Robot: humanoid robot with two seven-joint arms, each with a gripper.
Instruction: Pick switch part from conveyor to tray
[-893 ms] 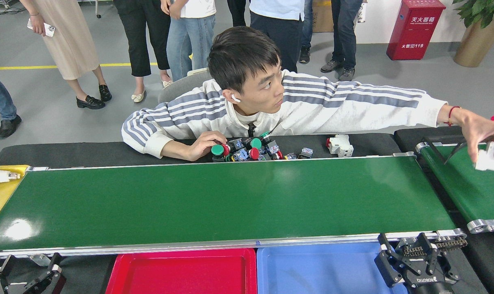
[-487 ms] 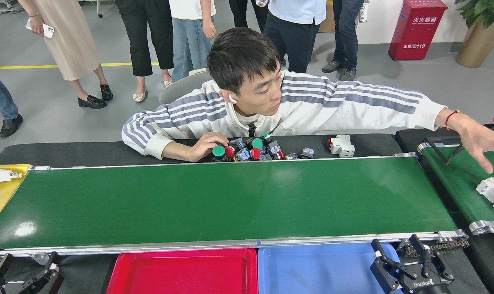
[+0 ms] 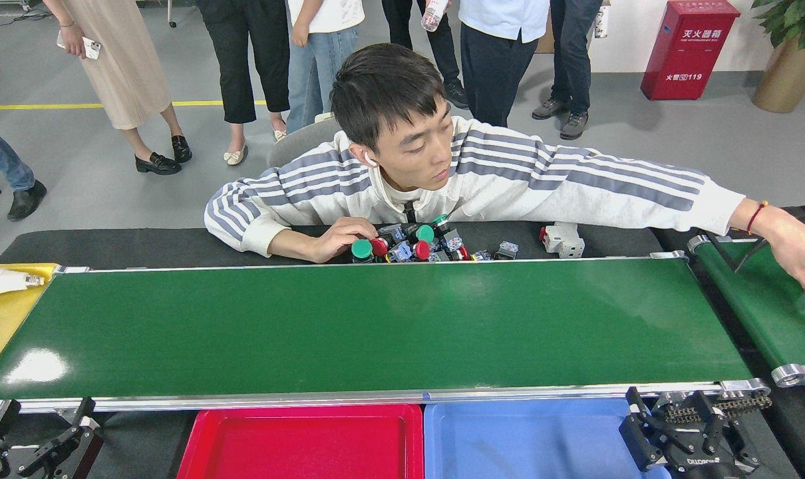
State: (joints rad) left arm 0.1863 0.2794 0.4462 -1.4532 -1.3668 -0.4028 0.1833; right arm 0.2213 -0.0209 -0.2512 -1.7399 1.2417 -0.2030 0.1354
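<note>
- Switch parts [image 3: 412, 245] are lying piled on the far side of the conveyor [image 3: 362, 326], under a person's hand [image 3: 336, 238].
- Left gripper [image 3: 33, 452] and right gripper [image 3: 685, 432] are hanging open, empty, near the trays [image 3: 402, 442].

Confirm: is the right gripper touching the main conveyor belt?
Apart. In the head view the right gripper, fingers spread, sits below the conveyor, near its silver front rail, over the blue tray; nothing reaches the green belt.
</note>
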